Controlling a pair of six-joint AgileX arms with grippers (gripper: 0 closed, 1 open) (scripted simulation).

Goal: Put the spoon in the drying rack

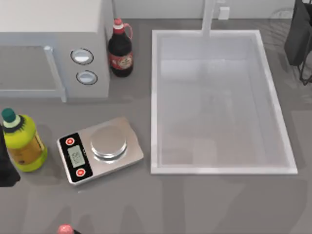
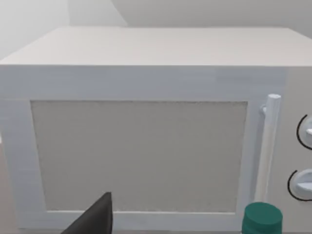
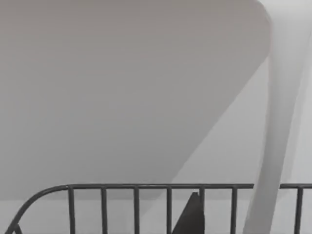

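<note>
While right gripper faces drying rack, left arm parked.

Rendered kitchen, by the look of the worktop. Grey counter w/ a large white rectangular sink basin right of centre, pale faucet column rising at its top edge. White microwave in the upper left of the frame, w/ bar handle & two round dials. Dark sauce bottle w/ red cap just beside it. Yellow-green bottle w/ green cap at the left edge, steel kitchen scale near it. Dark wire drying rack in front of a plain pale wall in the right wrist view.
</note>
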